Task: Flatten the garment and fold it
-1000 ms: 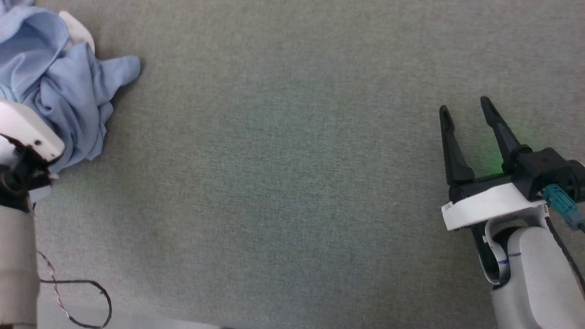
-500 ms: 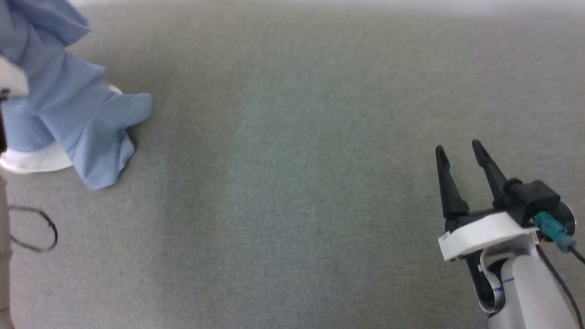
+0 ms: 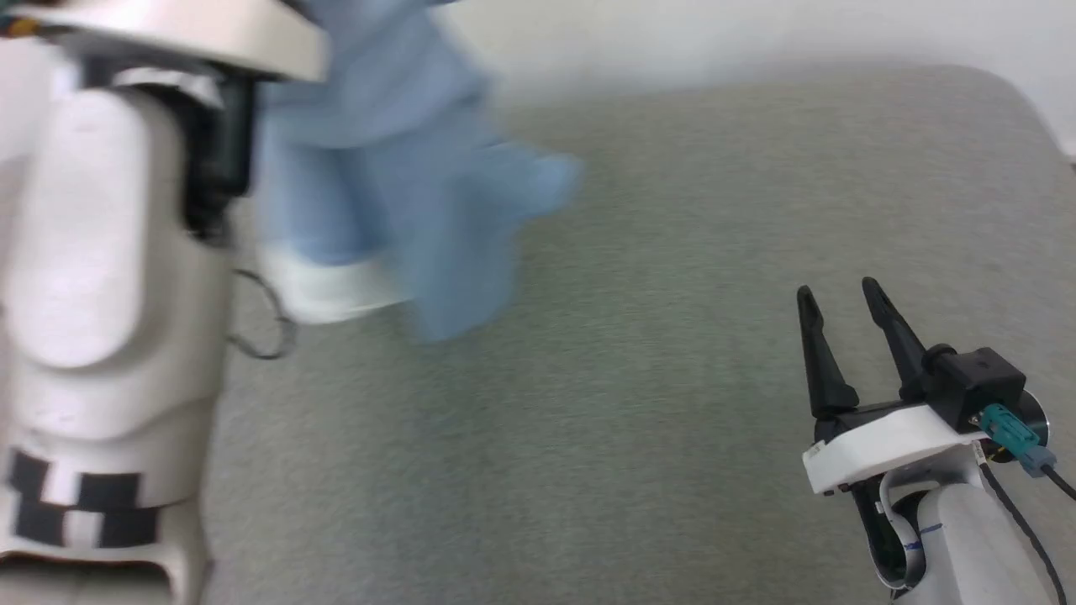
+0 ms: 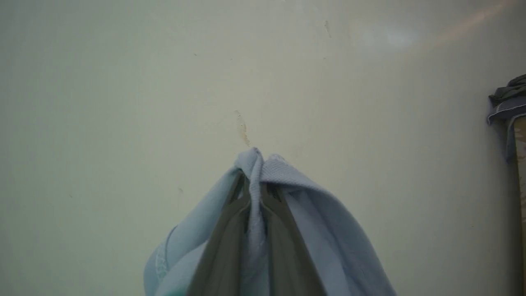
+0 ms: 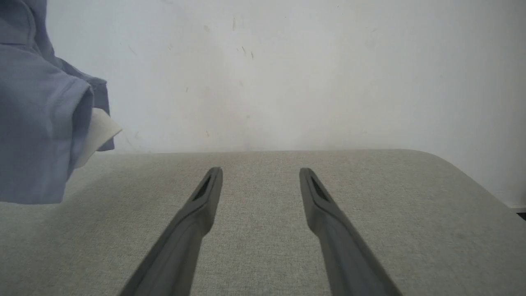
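The garment (image 3: 395,168), a light blue shirt with a white collar (image 3: 328,290), hangs blurred above the grey table (image 3: 639,336) at the upper left of the head view. My left gripper (image 4: 254,177) is shut on a bunched fold of the garment (image 4: 316,213), which drapes down both sides of its fingers. The pale left forearm (image 3: 92,252) stands tall at the far left. My right gripper (image 3: 838,292) hovers above the table at the right, open with nothing between its fingers, well apart from the cloth. From the right wrist, the garment (image 5: 37,123) hangs at the left, beyond the open right gripper (image 5: 261,170).
A pale wall (image 5: 287,74) rises behind the table's far edge. The table's rounded far right corner (image 3: 1009,92) shows. A dark cable loop (image 3: 269,328) hangs by the left arm. Dark bundled cloth (image 4: 509,98) sits at the right edge of the left wrist view.
My left gripper closed on the garment and lifted it off the table; it now hangs and swings. The head camera has shifted. The right gripper stays open.
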{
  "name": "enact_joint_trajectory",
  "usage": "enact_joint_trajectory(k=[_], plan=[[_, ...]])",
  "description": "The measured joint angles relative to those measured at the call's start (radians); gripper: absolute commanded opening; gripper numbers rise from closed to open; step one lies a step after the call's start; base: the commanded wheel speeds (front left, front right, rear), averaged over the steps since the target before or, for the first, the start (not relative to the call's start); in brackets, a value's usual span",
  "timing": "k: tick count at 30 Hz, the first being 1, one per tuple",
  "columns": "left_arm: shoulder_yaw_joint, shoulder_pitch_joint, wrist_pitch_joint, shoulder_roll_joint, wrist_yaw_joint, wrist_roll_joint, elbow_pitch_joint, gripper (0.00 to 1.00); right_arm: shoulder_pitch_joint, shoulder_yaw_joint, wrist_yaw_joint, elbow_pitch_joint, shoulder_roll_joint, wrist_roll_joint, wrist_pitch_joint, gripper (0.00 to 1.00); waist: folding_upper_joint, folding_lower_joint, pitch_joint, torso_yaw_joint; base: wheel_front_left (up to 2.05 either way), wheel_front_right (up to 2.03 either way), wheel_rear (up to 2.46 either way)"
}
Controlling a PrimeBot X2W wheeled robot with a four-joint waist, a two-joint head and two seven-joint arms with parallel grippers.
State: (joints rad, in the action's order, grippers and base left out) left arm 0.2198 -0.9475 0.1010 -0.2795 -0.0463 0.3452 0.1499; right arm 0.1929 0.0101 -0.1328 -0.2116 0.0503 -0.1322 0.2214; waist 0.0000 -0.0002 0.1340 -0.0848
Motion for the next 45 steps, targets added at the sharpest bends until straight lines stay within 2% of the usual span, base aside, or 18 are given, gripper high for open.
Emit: enact_joint_trajectory(k=[7, 11, 17, 23, 24, 25, 26, 28, 33, 38, 45], plan=[[0.106, 0.038, -0.079, 0.104, 0.009, 0.025, 0.102, 0.00, -0.011, -0.003, 0.000, 0.001, 0.001, -0.002, 0.001, 1.00, 0.0000, 0.0001, -0.015, -0.102, 0.00, 0.00, 0.00], [0.176, 0.138, -0.190, 0.149, 0.025, 0.055, 0.224, 0.00, -0.012, -0.001, 0.000, 0.003, 0.001, -0.007, 0.001, 1.00, 0.0000, 0.0002, -0.013, -0.142, 0.00, 0.00, 0.00], [0.262, 0.287, -0.346, 0.175, 0.048, 0.098, 0.390, 0.00, -0.013, 0.009, 0.000, 0.000, 0.001, -0.016, 0.004, 1.00, 0.0000, 0.0003, 0.003, -0.169, 0.00, 0.00, 0.00], [0.319, 0.401, -0.528, 0.192, 0.089, 0.165, 0.469, 0.00, -0.013, 0.010, 0.000, -0.008, 0.002, -0.016, 0.008, 1.00, 0.0000, 0.0002, 0.006, -0.155, 0.00, 0.00, 0.00], [0.328, 0.420, -0.559, 0.194, 0.091, 0.176, 0.471, 0.23, -0.013, 0.011, 0.000, -0.009, 0.002, -0.016, 0.008, 1.00, 0.0000, 0.0002, 0.005, -0.150, 0.00, 0.00, 0.00], [0.334, 0.434, -0.582, 0.195, 0.099, 0.186, 0.467, 0.71, -0.013, 0.013, 0.000, -0.009, 0.002, -0.016, 0.008, 1.00, 0.0000, 0.0002, 0.003, -0.144, 0.00, 0.00, 0.00], [0.337, 0.444, -0.595, 0.196, 0.100, 0.195, 0.457, 1.00, -0.013, 0.016, 0.000, -0.008, 0.001, -0.016, 0.008, 1.00, 0.0000, 0.0002, 0.002, -0.139, 0.00, 0.00, 0.00], [0.334, 0.464, -0.597, 0.198, 0.100, 0.209, 0.426, 1.00, -0.013, 0.019, 0.000, -0.009, 0.001, -0.016, 0.008, 1.00, 0.0000, 0.0002, -0.002, -0.128, 0.00, 0.00, 0.00], [0.304, 0.545, -0.471, 0.182, 0.078, 0.214, 0.301, 1.00, -0.014, 0.015, 0.000, -0.003, 0.001, -0.015, 0.008, 1.00, 0.0000, 0.0002, -0.009, -0.098, 0.00, 0.00, 0.00], [0.233, 0.610, -0.252, 0.151, 0.051, 0.198, 0.141, 1.00, -0.014, 0.013, 0.000, 0.008, 0.001, -0.011, -0.001, 1.00, 0.0000, 0.0002, -0.011, -0.068, 0.00, 0.00, 0.00], [0.111, 0.694, 0.087, 0.091, -0.033, 0.118, -0.007, 1.00, -0.012, 0.013, 0.000, 0.031, 0.001, 0.004, -0.019, 1.00, 0.0000, 0.0002, -0.010, -0.031, 0.00, 0.00, 0.00]])
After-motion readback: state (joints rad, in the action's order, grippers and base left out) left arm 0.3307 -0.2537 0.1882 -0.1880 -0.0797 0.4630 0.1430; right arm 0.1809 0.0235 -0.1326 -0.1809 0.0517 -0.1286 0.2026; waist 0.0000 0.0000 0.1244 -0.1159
